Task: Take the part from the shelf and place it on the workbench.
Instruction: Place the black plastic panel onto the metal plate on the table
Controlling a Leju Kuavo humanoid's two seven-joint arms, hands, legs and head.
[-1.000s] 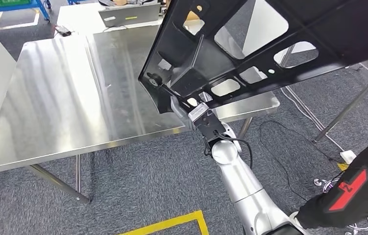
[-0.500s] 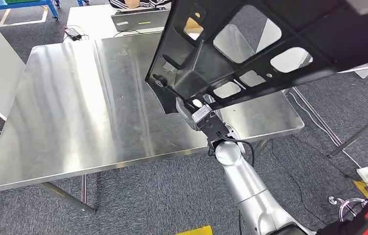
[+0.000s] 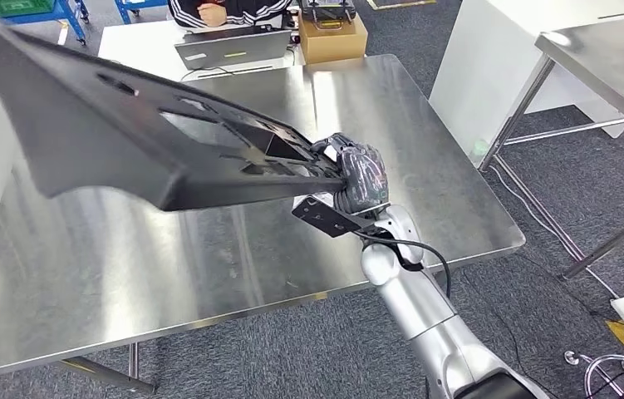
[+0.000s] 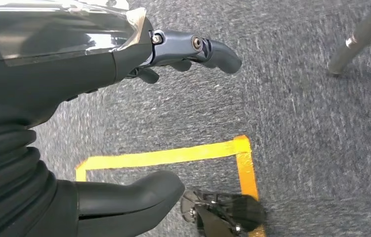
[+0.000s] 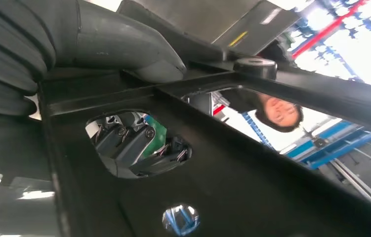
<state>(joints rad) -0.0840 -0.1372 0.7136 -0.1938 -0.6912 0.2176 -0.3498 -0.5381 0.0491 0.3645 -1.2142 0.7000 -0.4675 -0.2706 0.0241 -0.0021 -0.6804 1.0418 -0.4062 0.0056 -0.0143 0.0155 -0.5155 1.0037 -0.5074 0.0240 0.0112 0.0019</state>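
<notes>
Left hand (image 4: 139, 128): hangs beside the body above grey carpet and a yellow tape (image 4: 173, 155) corner. Fingers apart, nothing between thumb and fingers. Idle.

Right arm (image 3: 412, 295): silver, rising from the lower right of the head view, a black cable looped at the wrist.

Right hand (image 3: 358, 176): wrapped round one end of the part. In the right wrist view its thumb (image 5: 124, 44) presses on the panel's rim and its fingers (image 5: 134, 140) show through a cutout from the other side. Firm one-ended hold.

Part (image 3: 125, 137): large black panel with ribs and several cutouts. Held clear above the counter, reaching from the hand out toward the robot's left, its far end higher than the held end. Not yet resting on the steel.

Counter (image 3: 425, 150): bare stainless steel, directly beneath the part.

Beyond the counter: a cardboard box (image 3: 333, 35) and a laptop (image 3: 229, 46), with a seated person (image 3: 221, 10) behind.

Handling note, as judgement: the long unsupported end will lever against the hand. Lower slowly, level the panel first, let the flat underside meet the steel fully inside the counter's edges, and loosen the fingers only when it sits without rocking.
</notes>
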